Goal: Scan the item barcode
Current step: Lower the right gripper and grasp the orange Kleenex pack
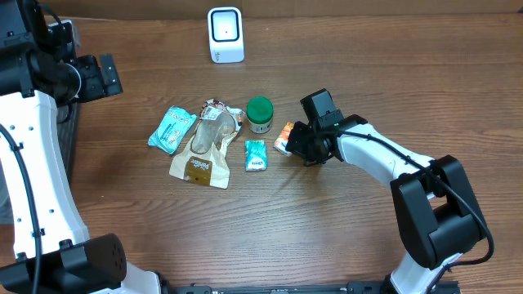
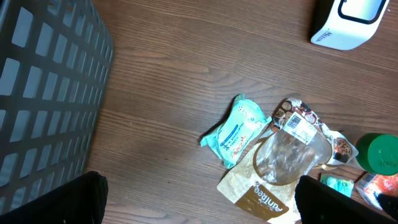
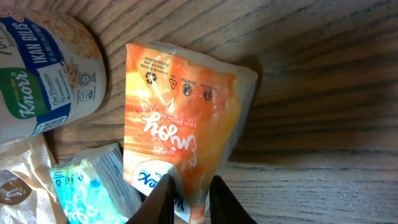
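An orange tissue packet [image 3: 180, 118] lies on the wooden table, and my right gripper [image 3: 189, 186] is shut on its near edge, one finger on each side of it. From overhead the orange packet [image 1: 283, 136] shows at the tip of the right gripper [image 1: 297, 145], right of the green-lidded cup [image 1: 260, 114]. The white barcode scanner [image 1: 225, 34] stands at the back centre of the table. At the far left my left gripper [image 1: 102, 75] hangs above the table; its jaws are open wide with nothing between them.
A teal packet [image 1: 172, 129], a brown pouch with a clear window [image 1: 203, 155] and a small teal packet [image 1: 256, 155] lie in the middle. The Knorr cup [image 3: 50, 68] sits close beside the orange packet. A dark mesh basket [image 2: 43, 93] stands at the left edge.
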Robot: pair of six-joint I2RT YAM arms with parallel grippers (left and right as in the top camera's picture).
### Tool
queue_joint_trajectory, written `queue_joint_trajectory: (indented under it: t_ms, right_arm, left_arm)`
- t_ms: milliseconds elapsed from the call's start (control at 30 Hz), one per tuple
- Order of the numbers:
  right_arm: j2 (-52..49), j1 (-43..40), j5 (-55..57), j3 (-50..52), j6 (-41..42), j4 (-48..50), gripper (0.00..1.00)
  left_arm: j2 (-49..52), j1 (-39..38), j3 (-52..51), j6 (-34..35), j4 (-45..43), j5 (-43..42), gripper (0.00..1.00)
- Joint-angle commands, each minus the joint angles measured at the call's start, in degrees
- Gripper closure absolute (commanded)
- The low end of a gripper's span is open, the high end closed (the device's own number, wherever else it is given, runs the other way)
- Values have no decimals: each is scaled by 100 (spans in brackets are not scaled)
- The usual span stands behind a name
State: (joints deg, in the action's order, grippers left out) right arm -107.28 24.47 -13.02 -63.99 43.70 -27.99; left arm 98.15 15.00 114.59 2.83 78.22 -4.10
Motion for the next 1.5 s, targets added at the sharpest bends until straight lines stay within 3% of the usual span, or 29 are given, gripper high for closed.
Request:
queue_joint_trajectory:
  t_ms: [0, 133, 267, 533, 767, 800, 900, 967, 1100, 1200, 1467]
  right_arm:
    - [-22, 7, 103, 20, -46, 85, 83]
    - [-24, 9, 146, 20, -50, 127, 83]
    - [-24, 7, 138, 20, -208, 61, 96]
    - [-22, -256, -695, -345, -2973, -603, 96]
    - [-20, -518, -765, -973, -4603, -1768, 96]
    - [-20, -522, -767, -990, -4647, -1792, 96]
    - [-20, -520, -767, -994, -4592, -1801, 62]
    - [-20, -520, -763, -994, -4356, -1790, 50]
    - [-22, -551, -496, -968, -3322, -1757, 49]
    - [-22, -553, -463, -824, -2712, -1711, 57]
    - [-22, -557, -463, -452, -2485, -1283, 63]
  left_arm:
    - [0, -39, 63, 55, -4, -39, 0]
    - [0, -39, 63, 55, -4, -39, 0]
    - [0, -39, 63, 55, -4, -37, 0]
    - [0, -39, 63, 55, -4, -39, 1]
    - [0, -39, 63, 55, -4, -39, 0]
    - [0, -39, 63, 55, -4, -39, 1]
    - [0, -39, 63, 55, -4, -39, 1]
    - [0, -39, 63, 55, -4, -39, 0]
    - [0, -39, 63, 55, -4, -39, 0]
    - [0, -39, 63, 55, -4, -39, 1]
    - [0, -39, 63, 55, -4, -39, 1]
